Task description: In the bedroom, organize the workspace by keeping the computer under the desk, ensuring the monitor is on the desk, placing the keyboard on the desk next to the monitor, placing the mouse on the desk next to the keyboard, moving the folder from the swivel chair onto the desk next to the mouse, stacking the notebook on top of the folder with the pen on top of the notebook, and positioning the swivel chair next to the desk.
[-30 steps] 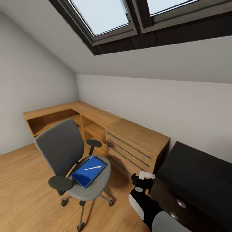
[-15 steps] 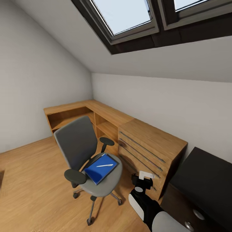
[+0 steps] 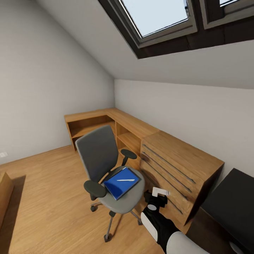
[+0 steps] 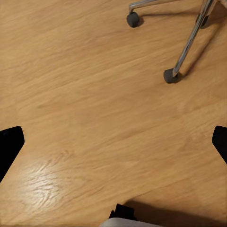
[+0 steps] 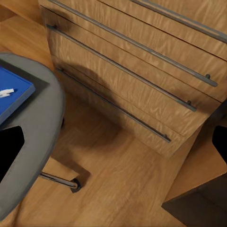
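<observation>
From the head view, wooden floor [image 3: 42,197] fills the 7 to 9 o'clock part of the room. Near the middle, slightly toward 6 o'clock, stands the swivel chair [image 3: 100,155], its grey back upright and its chrome legs on casters. The folder [image 3: 118,183] lies flat on the seat, and the pen [image 3: 126,180] lies on top of the folder. Behind the chair, from 10 to 12 o'clock, a light wooden shelf unit [image 3: 106,121] runs along the wall into the corner. Just beside the chair at 3 o'clock is a light wooden drawer unit [image 3: 176,165] with long grey handles. At 4 o'clock, a small gap away from the drawer unit's near end, the black worktop [image 3: 234,201] of the desk begins. A skylight [image 3: 155,16] sits at 12 o'clock.

The left wrist view looks down on the floor, with two chair legs and casters near; the left tool's fingertips [image 4: 9,142] stand spread wide at the frame's edges. The right tool [image 3: 157,197] shows at 5 o'clock in the head view; in its wrist view its fingertips [image 5: 8,142] are also spread wide, between the chair seat and the drawer unit, holding nothing.
</observation>
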You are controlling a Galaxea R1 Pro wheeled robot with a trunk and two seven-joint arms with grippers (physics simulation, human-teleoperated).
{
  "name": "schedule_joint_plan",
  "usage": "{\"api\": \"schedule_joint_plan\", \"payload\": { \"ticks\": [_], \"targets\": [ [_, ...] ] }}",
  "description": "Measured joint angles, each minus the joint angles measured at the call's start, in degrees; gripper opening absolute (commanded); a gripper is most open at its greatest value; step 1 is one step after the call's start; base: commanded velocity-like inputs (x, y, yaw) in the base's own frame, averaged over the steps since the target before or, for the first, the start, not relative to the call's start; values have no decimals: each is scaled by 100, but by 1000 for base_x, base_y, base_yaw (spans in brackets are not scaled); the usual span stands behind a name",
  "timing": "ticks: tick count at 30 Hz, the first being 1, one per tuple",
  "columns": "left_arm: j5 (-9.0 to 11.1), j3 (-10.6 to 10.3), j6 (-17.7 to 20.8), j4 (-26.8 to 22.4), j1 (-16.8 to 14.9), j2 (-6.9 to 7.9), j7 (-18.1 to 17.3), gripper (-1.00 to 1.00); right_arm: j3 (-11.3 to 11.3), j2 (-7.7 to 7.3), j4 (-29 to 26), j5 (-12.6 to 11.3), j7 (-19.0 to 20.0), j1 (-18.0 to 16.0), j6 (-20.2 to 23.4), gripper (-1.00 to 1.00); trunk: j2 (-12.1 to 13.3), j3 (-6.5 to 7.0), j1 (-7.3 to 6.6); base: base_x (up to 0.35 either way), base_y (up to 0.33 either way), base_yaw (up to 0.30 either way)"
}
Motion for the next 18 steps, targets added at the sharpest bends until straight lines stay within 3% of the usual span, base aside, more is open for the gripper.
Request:
{"api": "schedule_joint_plan", "payload": {
  "ticks": [18],
  "targets": [
    [7,4,1,8,0,8,0,100,-2,0,-2,-8,-8,0,1,100,0,-3,0,0,4,13]
  ]
}}
